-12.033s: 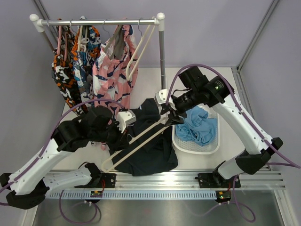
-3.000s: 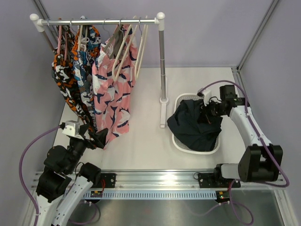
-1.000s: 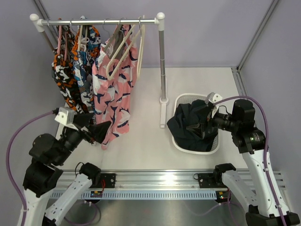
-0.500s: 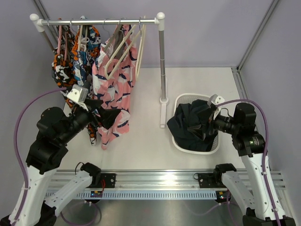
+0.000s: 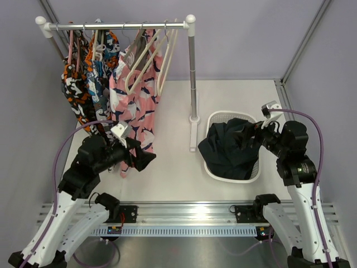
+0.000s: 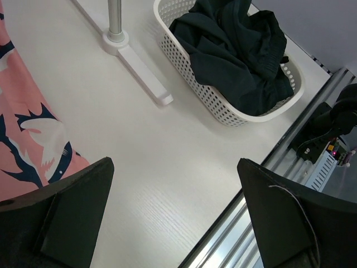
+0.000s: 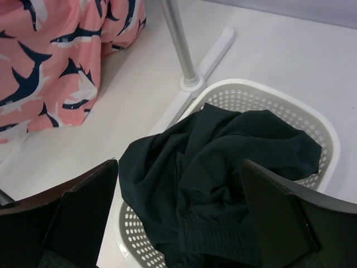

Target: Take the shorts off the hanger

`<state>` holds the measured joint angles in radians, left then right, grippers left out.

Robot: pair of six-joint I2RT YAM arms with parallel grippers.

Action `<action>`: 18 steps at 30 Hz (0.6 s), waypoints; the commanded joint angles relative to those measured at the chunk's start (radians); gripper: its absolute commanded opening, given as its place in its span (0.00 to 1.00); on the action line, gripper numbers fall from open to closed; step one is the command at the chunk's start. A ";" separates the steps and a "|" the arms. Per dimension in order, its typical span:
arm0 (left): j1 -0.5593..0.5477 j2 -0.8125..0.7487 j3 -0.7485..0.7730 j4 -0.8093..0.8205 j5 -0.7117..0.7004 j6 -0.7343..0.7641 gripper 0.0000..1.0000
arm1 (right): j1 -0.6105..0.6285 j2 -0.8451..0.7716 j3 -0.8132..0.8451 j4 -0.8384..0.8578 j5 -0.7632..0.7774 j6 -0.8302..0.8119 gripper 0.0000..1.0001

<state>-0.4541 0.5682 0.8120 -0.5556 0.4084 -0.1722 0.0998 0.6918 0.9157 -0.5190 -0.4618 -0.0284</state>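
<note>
The dark navy shorts (image 5: pixel 230 149) lie crumpled in a white basket (image 5: pixel 215 169) on the right of the table, with one edge draped over the basket's left rim. Two empty cream hangers (image 5: pixel 146 56) hang on the rail (image 5: pixel 117 25). My right gripper (image 5: pixel 255 135) hovers open over the basket's right side. In the right wrist view the shorts (image 7: pixel 223 162) lie below and between its spread fingers (image 7: pixel 83 212), untouched. My left gripper (image 5: pixel 144 159) is open above the bare table beside the pink garment's hem. The left wrist view shows the shorts (image 6: pixel 234 50) far off in the basket (image 6: pixel 206 92).
A pink patterned garment (image 5: pixel 131 100) and orange-black-white patterned ones (image 5: pixel 78 84) hang on the rail's left part. The rack's post and foot (image 5: pixel 193 125) stand just left of the basket. The table's metal front rail (image 5: pixel 189 215) runs along the near edge.
My left gripper has moved to beside the pink garment's lower hem. My right gripper has drawn back to the right over the basket.
</note>
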 commanded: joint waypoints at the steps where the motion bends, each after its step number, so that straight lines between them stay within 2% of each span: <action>1: 0.002 -0.028 -0.011 0.108 0.035 0.030 0.99 | -0.006 -0.003 0.012 0.063 0.133 0.079 0.99; 6: 0.002 -0.054 -0.042 0.111 0.007 0.046 0.99 | -0.006 -0.011 0.011 0.071 0.187 0.107 0.99; 18: 0.002 -0.091 -0.096 0.129 -0.026 0.050 0.99 | -0.012 -0.055 -0.006 0.099 0.209 0.145 1.00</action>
<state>-0.4541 0.4957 0.7147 -0.4904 0.3977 -0.1387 0.0959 0.6483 0.9104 -0.4679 -0.2874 0.0906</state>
